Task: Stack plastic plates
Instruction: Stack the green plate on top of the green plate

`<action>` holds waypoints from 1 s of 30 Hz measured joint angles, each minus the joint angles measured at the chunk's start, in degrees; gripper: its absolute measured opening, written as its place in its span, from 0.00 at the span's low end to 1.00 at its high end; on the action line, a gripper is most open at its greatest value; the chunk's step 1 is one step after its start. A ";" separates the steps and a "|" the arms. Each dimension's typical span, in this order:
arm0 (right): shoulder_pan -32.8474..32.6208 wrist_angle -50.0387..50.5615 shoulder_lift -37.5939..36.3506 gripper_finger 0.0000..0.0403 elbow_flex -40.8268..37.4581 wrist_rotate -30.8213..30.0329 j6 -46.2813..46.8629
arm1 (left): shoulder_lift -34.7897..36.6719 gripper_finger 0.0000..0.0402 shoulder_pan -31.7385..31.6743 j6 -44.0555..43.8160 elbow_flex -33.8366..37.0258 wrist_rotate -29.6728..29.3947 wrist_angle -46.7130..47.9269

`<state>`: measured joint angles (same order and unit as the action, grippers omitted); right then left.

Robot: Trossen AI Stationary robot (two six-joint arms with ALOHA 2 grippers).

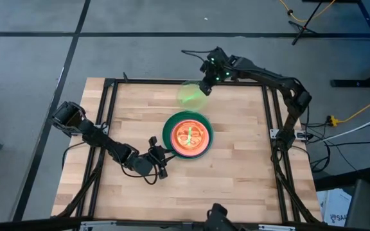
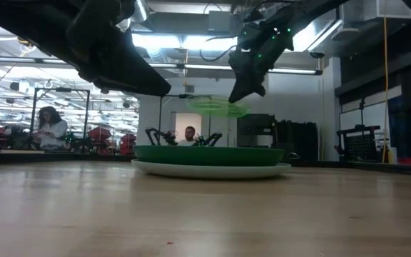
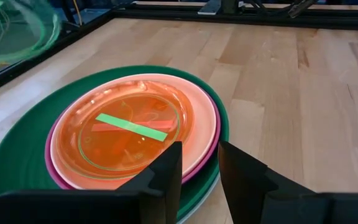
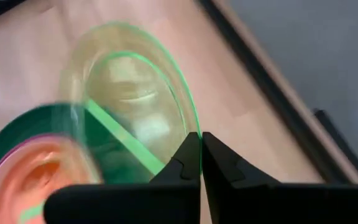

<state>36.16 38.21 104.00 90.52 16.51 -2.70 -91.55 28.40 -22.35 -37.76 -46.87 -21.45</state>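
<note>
One translucent lime green plastic plate [image 1: 192,95], pinched by its rim in the right hand [image 1: 205,90], hangs above the table [image 1: 236,173], upper centre. It should be centred over the stack [image 1: 187,135] before release. Left hand [image 1: 157,162] waits narrowly open, lower left.

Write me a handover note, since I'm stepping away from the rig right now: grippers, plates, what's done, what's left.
Right gripper: shut on the rim of a translucent lime plate, held in the air near the table's far edge, beside the stack.
Left gripper: open, empty, low by the stack's near-left edge.
Stack at table centre: dark green plate under magenta, peach, orange and a lime one on top; a pale plate shows beneath the green in the low view.
Left: set the held lime plate on the stack.
</note>
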 joint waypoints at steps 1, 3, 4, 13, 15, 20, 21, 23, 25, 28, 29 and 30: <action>-0.20 1.09 -0.27 0.00 0.00 1.17 -0.64 | -0.01 0.24 0.00 0.00 0.01 0.00 0.00; -0.65 2.69 -0.54 0.00 0.00 2.81 -1.05 | -0.02 0.24 0.00 0.00 0.00 0.00 0.00; -1.01 3.30 -0.56 0.00 0.00 3.50 -1.51 | -0.02 0.24 0.01 0.00 0.02 0.00 -0.01; -8.83 1.59 -0.56 0.00 -3.64 4.16 -4.03 | -0.02 0.24 0.00 -0.02 0.02 -0.13 0.00; -10.55 0.53 -0.56 0.00 -5.08 4.18 -4.04 | 0.00 0.24 0.00 -0.02 0.02 -0.11 0.00; -13.68 -2.08 -0.58 0.00 -9.27 4.16 -5.36 | 0.00 0.24 0.00 -0.09 0.02 -0.07 0.00; -14.03 -2.31 -0.56 0.00 -10.11 4.16 -5.36 | 0.00 0.24 0.00 -0.09 0.02 -0.05 -0.02; -14.63 -4.08 -0.56 0.00 -11.82 4.15 -5.38 | 0.00 0.24 0.00 -0.11 0.02 -0.04 0.00; -14.92 -5.65 -0.56 0.00 -13.60 4.16 -5.32 | -0.01 0.24 0.00 -0.13 0.02 -0.04 0.00; -14.93 -6.99 -0.56 0.00 -15.48 4.15 -5.26 | -0.01 0.24 0.00 -0.21 0.02 -0.04 -0.01; -14.92 -8.51 -0.56 0.00 -16.33 4.16 -5.25 | -0.01 0.24 0.00 -0.22 0.02 -0.05 -0.01; -14.92 -9.68 -0.56 0.00 -17.19 4.15 -5.22 | -0.02 0.24 0.00 -0.22 0.02 -0.12 -0.02</action>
<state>21.23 28.53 103.44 73.33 20.66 -7.92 -91.57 28.40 -22.57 -37.74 -46.99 -21.47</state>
